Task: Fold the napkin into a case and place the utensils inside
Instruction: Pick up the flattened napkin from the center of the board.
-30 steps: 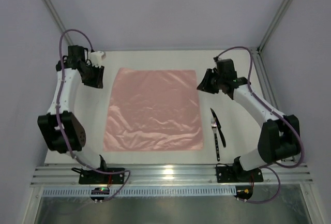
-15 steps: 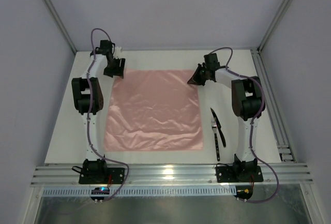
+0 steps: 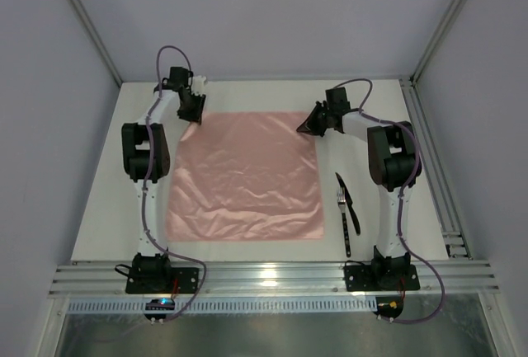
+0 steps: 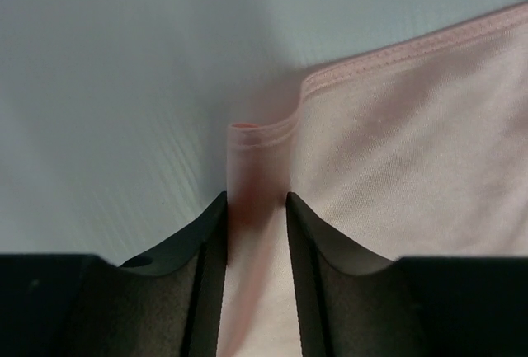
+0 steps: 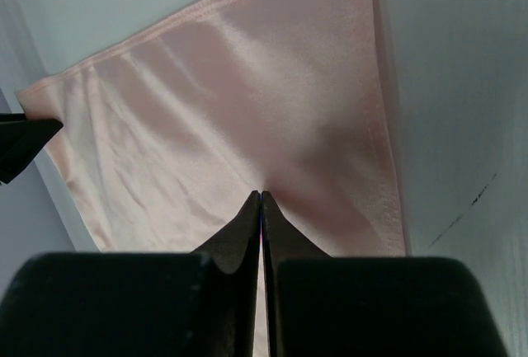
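napkin: spread flat on the surface, with the utensils just beside its right edge.
feel: thin, limp and a bit slick; best taken by a corner or hem.
left pincer: open around the far left corner, with a small fold standing between its tips.
right pincer: clenched at the far right corner; whether any cloth is caught, i can't tell.
hidden: the utensils overlap, though a fork and a knife can be made out.
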{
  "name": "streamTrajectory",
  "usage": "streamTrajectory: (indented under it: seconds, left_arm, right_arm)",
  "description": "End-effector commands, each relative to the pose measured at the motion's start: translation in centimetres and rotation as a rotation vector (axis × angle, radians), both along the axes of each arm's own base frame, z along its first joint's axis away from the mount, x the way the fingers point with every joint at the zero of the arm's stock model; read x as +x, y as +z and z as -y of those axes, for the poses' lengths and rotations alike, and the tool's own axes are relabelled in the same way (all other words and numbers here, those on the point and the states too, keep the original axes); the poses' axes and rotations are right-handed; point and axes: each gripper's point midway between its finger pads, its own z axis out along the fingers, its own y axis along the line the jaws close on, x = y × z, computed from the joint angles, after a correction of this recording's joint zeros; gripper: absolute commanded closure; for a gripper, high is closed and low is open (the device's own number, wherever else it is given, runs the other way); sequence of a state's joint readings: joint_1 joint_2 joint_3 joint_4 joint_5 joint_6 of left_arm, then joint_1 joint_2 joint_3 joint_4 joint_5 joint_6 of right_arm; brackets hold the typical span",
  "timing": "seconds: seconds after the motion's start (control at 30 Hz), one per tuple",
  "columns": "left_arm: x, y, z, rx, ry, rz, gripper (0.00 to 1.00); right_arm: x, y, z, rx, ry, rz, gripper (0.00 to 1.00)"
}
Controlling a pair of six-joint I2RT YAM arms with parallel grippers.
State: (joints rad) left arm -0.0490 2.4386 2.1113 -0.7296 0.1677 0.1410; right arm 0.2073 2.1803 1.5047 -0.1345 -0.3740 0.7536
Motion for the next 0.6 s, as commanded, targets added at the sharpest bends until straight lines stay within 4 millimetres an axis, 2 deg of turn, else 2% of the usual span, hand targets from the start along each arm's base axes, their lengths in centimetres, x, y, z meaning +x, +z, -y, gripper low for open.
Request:
streamTrajectory:
  seconds: [0.0,0.03,0.07,0.1,0.17,0.2,0.37,0.47,0.57]
  left_arm:
    - [-0.1,2.4,1.9,0.093,-0.141,0.122,0.63]
    - [-0.3,3.7,3.2,0.112,-0.181,0.161,0.61]
    - [0.0,4.2,3.5,0.135,-0.200,0.199,0.60]
    - [-0.9,3.3,3.9,0.156,-0.222,0.182,0.59]
    - [-1.3,4.3,5.3,0.172,-0.269,0.215,0.55]
    - [-1.8,4.2,5.9,0.173,-0.288,0.207,0.53]
    - [-3.3,5.0,7.2,0.131,-0.319,0.185,0.47]
    - [-4.5,6.7,7.9,0.098,-0.349,0.200,0.42]
    - [-5.8,7.6,9.2,0.036,-0.416,0.190,0.43]
  right_arm:
    - [-0.1,-1.0,-0.5,0.033,-0.005,-0.014,0.96]
    - [-0.2,-1.0,-0.6,0.037,-0.005,-0.017,0.96]
    - [-0.2,-1.1,-0.6,0.037,-0.005,-0.017,0.96]
    - [-0.2,-1.0,-0.6,0.037,-0.004,-0.015,0.96]
    - [-0.2,-0.9,-0.5,0.036,-0.006,-0.015,0.96]
    - [-0.2,-0.9,-0.5,0.034,-0.005,-0.012,0.96]
    - [-0.2,-0.8,-0.5,0.033,-0.003,-0.011,0.96]
    - [-0.2,-0.8,-0.4,0.028,-0.004,-0.009,0.96]
    - [-0.3,-0.9,-0.4,0.022,0.003,-0.010,0.96]
